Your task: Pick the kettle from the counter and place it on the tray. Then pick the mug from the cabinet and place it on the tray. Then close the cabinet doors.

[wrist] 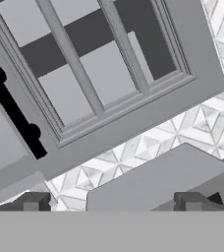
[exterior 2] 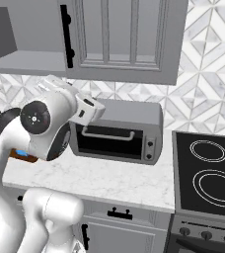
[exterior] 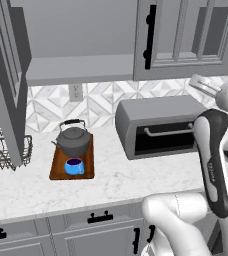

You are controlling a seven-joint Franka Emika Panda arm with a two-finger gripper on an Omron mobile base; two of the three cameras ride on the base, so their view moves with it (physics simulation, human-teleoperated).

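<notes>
So the kettle (exterior: 73,140) was sitting on the tray (exterior: 57,165), toward the back end, w/ the blue mug (exterior: 74,166) right in front of it on the same board. Both upright, just beside each other, can't tell if they touched. Tray was on the marble counter (exterior: 116,185), left of the toaster oven (exterior: 158,127), w/ a black wire rack (exterior: 8,150) further left.

Cabinet (exterior: 81,67): left door (exterior: 6,85) was swung open toward the camera, shelf inside bare grey. Right door (exterior: 186,37) looked flush w/ the cabinet front, black bar handle (exterior: 148,37) at its inner edge.

Gripper (wrist: 111,202) was up high above the toaster oven, pointed at the right door's glass panels and the tiled backsplash (wrist: 148,152) under it. Fingers (wrist: 33,202) spread wide apart, nothing btwn them, not touching anything. In the right base view the hand (exterior 2: 87,111) sat just over the oven's top left corner, stove (exterior 2: 208,173) off to the right.
</notes>
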